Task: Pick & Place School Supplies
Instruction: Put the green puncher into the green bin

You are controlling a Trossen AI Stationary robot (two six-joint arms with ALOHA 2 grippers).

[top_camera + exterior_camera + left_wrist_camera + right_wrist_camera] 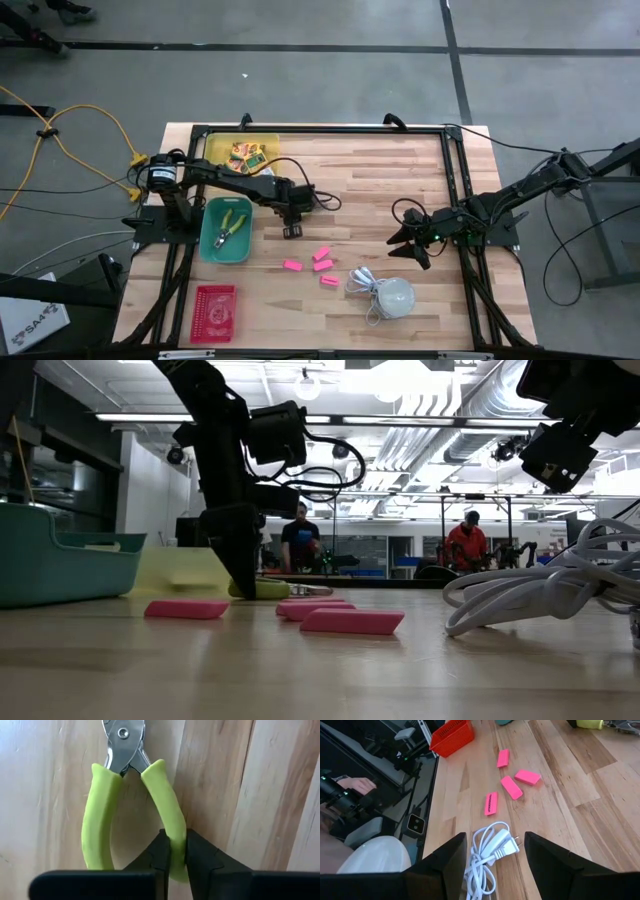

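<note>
Tool (pixel 131 795) handle sits pinched inside left pincer (pixel 177 857)

Bare wood is lying open across the far middle of the table (pixel 370 160). Four pink erasers (pixel 322 254) are scattering across the near middle, the white dome (pixel 396 296) with its cord is crowding the near right, and bins are lining the left edge.
</note>
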